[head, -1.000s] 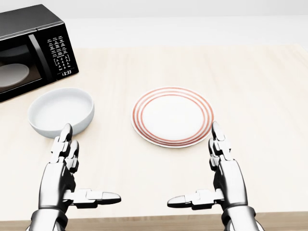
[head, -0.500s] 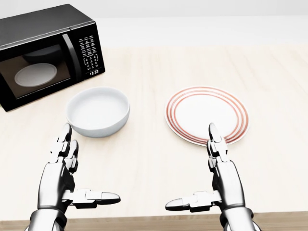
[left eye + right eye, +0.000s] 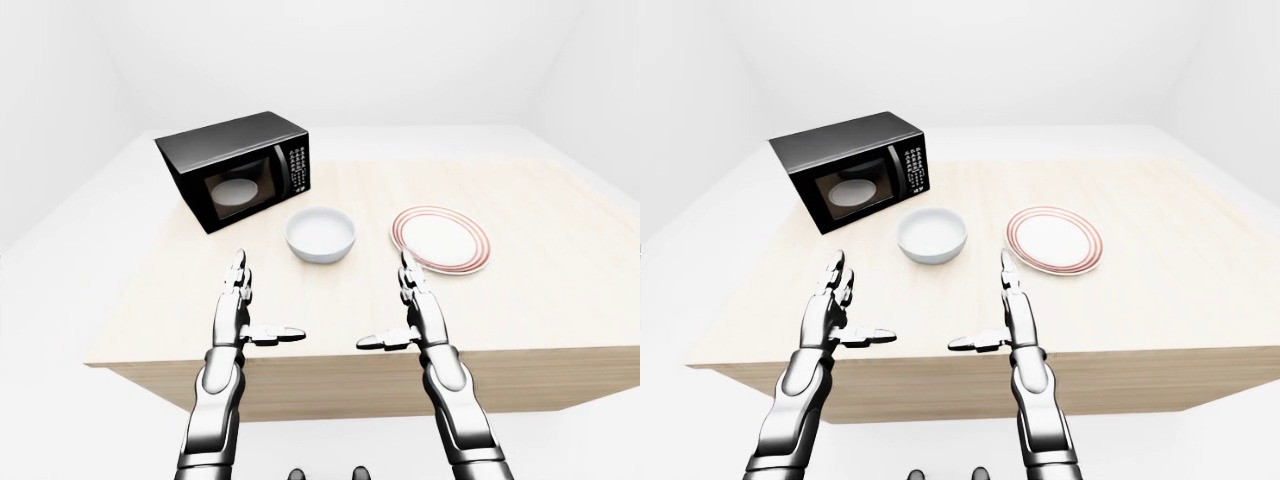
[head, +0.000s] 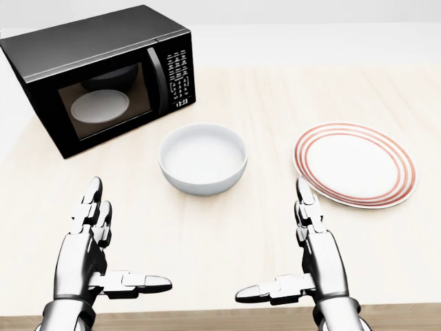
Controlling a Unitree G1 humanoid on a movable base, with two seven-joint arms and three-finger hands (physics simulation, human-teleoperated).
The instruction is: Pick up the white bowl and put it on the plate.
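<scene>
Since the earlier head views, the whole picture has shifted to the right, which is taken as a move of the camera and base rather than of the things: the white bowl (image 4: 203, 165) has come from the left edge to the middle of the head view, the red-ringed plate (image 4: 355, 165) has gone to about three o'clock of it, and the black microwave (image 4: 103, 76) is now seen whole at about ten o'clock of the bowl. For the task this is judged to mean that the bowl is now centred between the arms, so that a reach can be begun; no grasp has yet been made. The bowl is seen upright on the wooden counter (image 4: 227, 227), apart from the plate, and nothing is seen in it. Nothing is carried on the plate either. Behind the microwave's glass door a pale round dish (image 4: 100, 107) is made out, resting inside. The left hand (image 4: 93, 258) is held released, fingers straight and thumb turned inward, near the counter's lower edge at about seven o'clock of the bowl; the right hand (image 4: 306, 265) is likewise spread and empty at about five o'clock. Neither hand is touching anything.
</scene>
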